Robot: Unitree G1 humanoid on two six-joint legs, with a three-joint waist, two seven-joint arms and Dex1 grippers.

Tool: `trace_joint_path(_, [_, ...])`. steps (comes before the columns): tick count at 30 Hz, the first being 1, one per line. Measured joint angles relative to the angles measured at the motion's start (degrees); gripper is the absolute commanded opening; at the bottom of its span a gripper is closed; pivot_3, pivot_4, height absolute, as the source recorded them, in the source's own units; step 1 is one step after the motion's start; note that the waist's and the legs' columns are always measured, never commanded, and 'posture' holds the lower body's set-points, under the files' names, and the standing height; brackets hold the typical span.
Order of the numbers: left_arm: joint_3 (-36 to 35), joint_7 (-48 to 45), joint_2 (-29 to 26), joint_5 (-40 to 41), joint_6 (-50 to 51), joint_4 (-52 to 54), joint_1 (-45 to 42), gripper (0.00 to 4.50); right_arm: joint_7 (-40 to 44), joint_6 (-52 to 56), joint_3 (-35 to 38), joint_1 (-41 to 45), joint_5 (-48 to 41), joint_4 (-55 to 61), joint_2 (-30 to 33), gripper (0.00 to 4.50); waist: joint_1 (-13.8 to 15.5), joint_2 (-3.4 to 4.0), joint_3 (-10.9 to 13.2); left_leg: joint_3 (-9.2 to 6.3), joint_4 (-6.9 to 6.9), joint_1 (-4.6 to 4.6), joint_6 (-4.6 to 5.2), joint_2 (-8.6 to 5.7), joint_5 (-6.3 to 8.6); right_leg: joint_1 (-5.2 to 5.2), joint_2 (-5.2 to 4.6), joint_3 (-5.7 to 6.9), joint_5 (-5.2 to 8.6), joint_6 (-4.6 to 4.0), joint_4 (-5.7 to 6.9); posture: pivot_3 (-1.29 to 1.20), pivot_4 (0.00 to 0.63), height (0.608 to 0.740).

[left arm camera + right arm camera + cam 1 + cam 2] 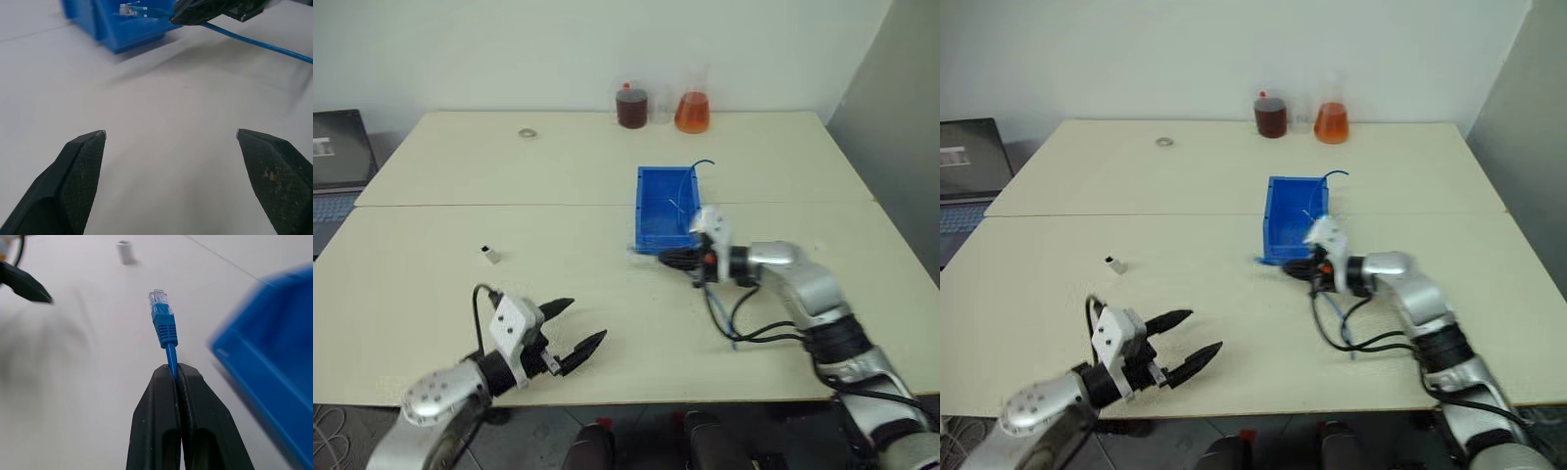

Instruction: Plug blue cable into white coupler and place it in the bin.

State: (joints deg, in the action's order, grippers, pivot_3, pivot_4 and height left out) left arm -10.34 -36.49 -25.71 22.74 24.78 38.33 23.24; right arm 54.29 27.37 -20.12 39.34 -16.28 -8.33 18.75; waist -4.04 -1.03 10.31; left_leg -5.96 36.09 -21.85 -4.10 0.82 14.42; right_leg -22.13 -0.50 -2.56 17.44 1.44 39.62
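Right gripper point(668, 258) sits just off the near left corner of the bin point(651, 211), fingers pressed together on the cable point(165, 328), pinching it a short way behind the plug. The plug sticks out past the fingertips, pointing left over the bare desk point(607, 186), free of any socket. The rest of the cable trails back under the right arm in a loop near the desk's near edge; another stretch rises over the bin's far right corner.

Left gripper point(576, 338) is at the near left of the desk, fingers spread wide, holding nothing, pointing toward the right gripper and well apart from it.

Coupler point(490, 255) lies alone on the desk at left, beyond the left gripper and well apart from both grippers and the bin.

Bin stands mid-desk, open top up.

Far edge of desk: a dark jar point(631, 106) and an orange flask point(692, 111) side by side. A small ring point(527, 132) lies far left. Laptop point(337, 157) off the desk's left side.
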Motion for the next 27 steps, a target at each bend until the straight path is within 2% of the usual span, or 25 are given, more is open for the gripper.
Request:
trace_joint_path(3, [-0.41, 5.92, 4.55, -2.79, -1.89, 2.4, 5.69, 4.5, 1.69, -3.44, -3.92, 3.27, 2.88, -5.58, -4.56, 0.01, 1.53, -0.02, 0.01, -0.14, 0.01, -0.08, -0.01, -0.09, 0.0, 0.02, -0.2, 0.07, 0.0, 0.0, -0.07, 0.0, 0.15, 0.74])
trace_joint_path(11, [0.23, 17.64, 16.72, -9.48, -10.55, 2.04, 16.61, 4.5, 3.13, -19.68, -8.51, 9.32, 13.51, -26.34, -10.55, 0.01, 1.83, -0.04, 0.02, 0.23, -0.02, -0.08, 0.0, -0.26, 0.01, 0.12, -0.31, 0.06, -0.16, 0.25, -0.59, 0.0, 0.15, 0.74])
trace_joint_path(15, [2.65, 19.5, 18.0, -11.14, -12.77, -0.13, 16.2, 4.5, 2.99, -23.56, -8.04, 11.33, 15.56, -33.01, -13.47, 0.01, 1.7, -0.01, 0.03, 0.18, -0.03, -0.05, 0.0, -0.17, 0.01, 0.1, -0.14, 0.07, -0.21, 0.15, -0.53, 0.0, 0.15, 0.74])
trace_joint_path(20, [3.47, 19.22, 16.69, -11.66, -14.36, -3.31, 14.0, 4.5, 2.92, -25.98, -7.93, 11.85, 17.33, -35.71, -15.82, 0.01, 1.38, 0.08, 0.08, 0.15, -0.06, -0.07, 0.0, -0.1, 0.01, 0.08, -0.03, 0.08, -0.25, 0.09, -0.53, 0.0, 0.15, 0.74])
trace_joint_path(22, [3.46, 18.77, 16.42, -11.66, -15.17, -4.33, 13.78, 4.5, 2.92, -26.43, -7.75, 11.85, 17.64, -36.03, -15.8, 0.49, 1.38, 0.09, 0.09, 0.17, -0.06, -0.08, 0.0, -0.11, 0.01, 0.07, -0.06, 0.06, -0.25, 0.09, -0.54, 0.0, 0.15, 0.74])
trace_joint_path(23, [3.4, 18.47, 16.13, -11.65, -15.47, -4.88, 13.62, 4.5, 2.92, -26.63, -7.52, 11.88, 17.97, -36.15, -15.78, 0.58, 1.36, 0.08, 0.09, 0.17, -0.07, -0.08, 0.0, -0.11, 0.02, 0.07, -0.05, 0.07, -0.25, 0.09, -0.54, 0.0, 0.15, 0.74])
trace_joint_path(27, [3.21, 17.87, 15.46, -11.56, -16.99, -7.09, 13.13, 4.5, 2.93, -26.79, -6.47, 11.89, 18.92, -36.48, -15.3, 1.58, 1.2, 0.09, 0.09, 0.16, -0.09, -0.07, 0.0, -0.1, 0.02, 0.06, -0.04, 0.08, -0.25, 0.08, -0.53, 0.0, 0.15, 0.74])
